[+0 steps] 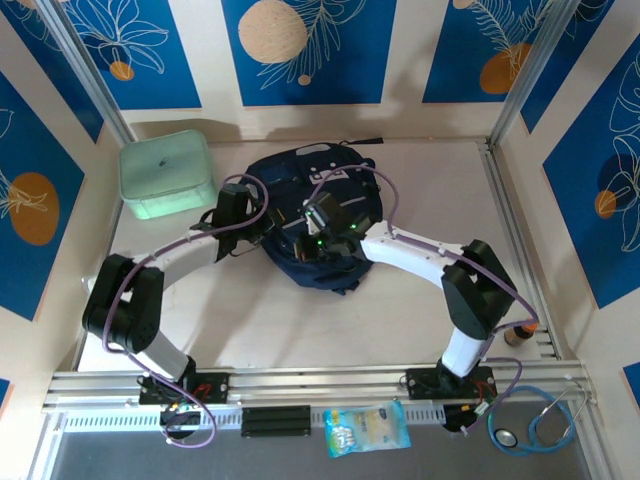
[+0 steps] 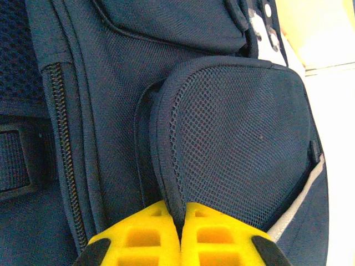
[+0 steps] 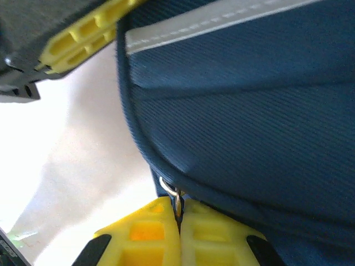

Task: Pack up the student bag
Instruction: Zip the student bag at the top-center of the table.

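The student bag [image 1: 322,172], a dark navy backpack, lies at the middle back of the table. My left gripper [image 1: 264,224] reaches in from the left. In the left wrist view its yellow fingers [image 2: 145,233] are shut on the bound edge of the bag's mesh side pocket [image 2: 238,144]. My right gripper [image 1: 318,234] comes from the right over the bag's near side. In the right wrist view it [image 3: 178,206] is shut on the metal zipper pull [image 3: 168,188] under the navy fabric [image 3: 249,111] with its pale stripe [image 3: 211,25].
A mint green lidded box [image 1: 166,175] stands at the back left, close to the left arm. A snack packet [image 1: 367,428] and a stethoscope [image 1: 545,422] lie beyond the near rail. A small brown object [image 1: 517,335] sits by the right wall.
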`<move>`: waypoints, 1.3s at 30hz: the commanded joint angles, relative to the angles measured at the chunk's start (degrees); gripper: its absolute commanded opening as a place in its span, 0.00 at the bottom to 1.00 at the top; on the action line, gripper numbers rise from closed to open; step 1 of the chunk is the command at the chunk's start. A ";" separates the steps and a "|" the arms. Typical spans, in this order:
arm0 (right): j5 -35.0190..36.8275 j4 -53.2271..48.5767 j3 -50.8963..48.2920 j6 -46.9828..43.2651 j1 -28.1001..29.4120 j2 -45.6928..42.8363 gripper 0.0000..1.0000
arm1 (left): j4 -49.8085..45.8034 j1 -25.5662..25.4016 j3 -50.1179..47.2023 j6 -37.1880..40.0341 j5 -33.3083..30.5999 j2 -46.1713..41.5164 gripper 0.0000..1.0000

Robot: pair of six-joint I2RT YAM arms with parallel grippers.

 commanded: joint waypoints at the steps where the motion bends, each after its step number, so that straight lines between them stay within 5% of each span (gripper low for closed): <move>1: 1.17 -5.36 -3.32 -2.64 -3.57 -5.57 0.00 | -0.68 1.45 1.59 3.15 1.01 0.72 0.00; 8: 11.91 -13.61 -4.86 -4.86 -11.98 -9.19 0.00 | -1.98 1.91 2.65 4.92 2.18 0.95 0.00; 15: 12.44 -15.35 -5.25 -3.64 -17.22 -12.05 0.00 | -4.87 1.90 6.16 7.79 5.14 3.51 0.00; 19: 5.13 -11.01 -7.88 -7.62 -14.13 -14.01 0.00 | -8.47 2.13 10.15 11.47 5.37 5.76 0.00; 24: -1.40 -6.15 -10.14 -9.20 -8.59 -14.90 0.00 | -14.68 4.54 15.64 15.38 3.15 8.07 0.21; 31: -5.13 -1.05 -7.77 -9.31 -2.25 -10.47 0.00 | -13.06 8.64 8.61 17.43 -2.59 -1.07 0.43; 36: -7.45 1.61 -4.29 -9.26 -0.34 -6.38 0.00 | -15.94 9.56 4.24 15.92 -0.67 -7.24 0.50; 39: -7.24 2.33 -1.99 -9.05 0.61 -4.22 0.00 | -8.02 8.54 -2.29 9.01 4.04 -10.79 0.51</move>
